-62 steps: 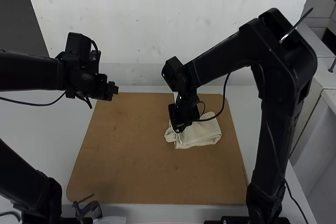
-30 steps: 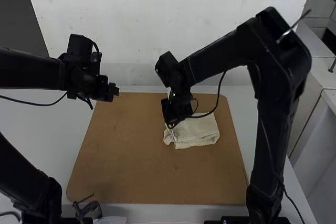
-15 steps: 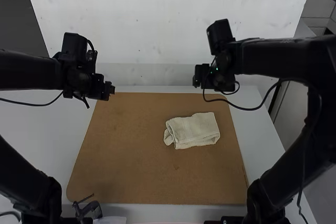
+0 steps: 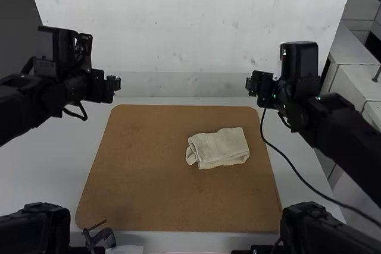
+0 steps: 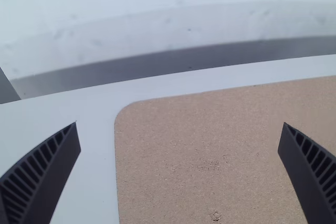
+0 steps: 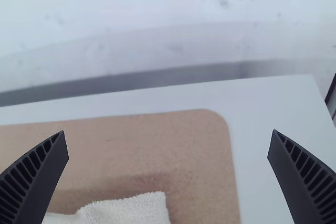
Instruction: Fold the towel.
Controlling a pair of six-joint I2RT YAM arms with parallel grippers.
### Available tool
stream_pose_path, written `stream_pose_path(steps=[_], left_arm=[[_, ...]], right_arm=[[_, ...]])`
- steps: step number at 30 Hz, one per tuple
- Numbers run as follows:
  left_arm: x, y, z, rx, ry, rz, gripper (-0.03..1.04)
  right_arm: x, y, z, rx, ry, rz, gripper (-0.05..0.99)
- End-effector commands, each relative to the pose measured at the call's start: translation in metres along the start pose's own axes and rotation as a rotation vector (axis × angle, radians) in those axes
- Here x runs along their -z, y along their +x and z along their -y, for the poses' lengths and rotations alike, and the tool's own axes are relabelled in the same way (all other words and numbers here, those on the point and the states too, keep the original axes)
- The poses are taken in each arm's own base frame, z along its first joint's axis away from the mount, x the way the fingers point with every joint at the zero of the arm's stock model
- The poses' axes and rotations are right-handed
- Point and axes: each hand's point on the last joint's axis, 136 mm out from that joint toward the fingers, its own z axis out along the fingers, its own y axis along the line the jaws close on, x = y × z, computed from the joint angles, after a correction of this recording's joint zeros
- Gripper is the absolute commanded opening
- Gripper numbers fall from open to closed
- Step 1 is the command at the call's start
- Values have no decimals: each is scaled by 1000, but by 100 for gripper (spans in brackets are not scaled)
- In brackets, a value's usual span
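Two dark arms stand nearest in the high view: part of the left arm shows on the near side of the left gripper, and part of the right arm on the near side of the right gripper. What looks like a small black clamp sits near the left arm, well apart from the left gripper and on its near side. Farther out, the brown board lies flat on the white surface, nearer than both grippers, its corners rounded. On the board is the towel, cream-coloured, nearer than the right gripper and to its left. It touches neither gripper and lies closer to the right one. It is folded into a compact, roughly four-sided bundle with layers along the near edge; a small rounded flap sticks out at the end toward the left gripper. A black cable loops down from the right gripper, to the right of the towel. Both grippers are raised, one to each side. Each is wide and empty, its two fingers well apart in its own wrist view. Between the right gripper's fingers, part of the towel shows on the board, its weave fuzzy. Beyond both grippers stands a pale, spotted wall.
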Motion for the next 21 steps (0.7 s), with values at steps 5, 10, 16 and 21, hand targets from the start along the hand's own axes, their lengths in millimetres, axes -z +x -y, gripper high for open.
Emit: stream_pose_path(steps=[5,10,16,21], left_arm=[[37,-21,-1,-37,-21,200,97],[41,-25,-1,-36,-21,222,96],[50,-34,-6,12,-42,267,95],[71,-48,-9,29,-44,349,95]], right_arm=[[44,-17,45,-28,135,238,97],[59,-14,62,-31,187,312,97],[69,-10,60,-19,166,388,97],[70,-6,62,-11,172,410,97]])
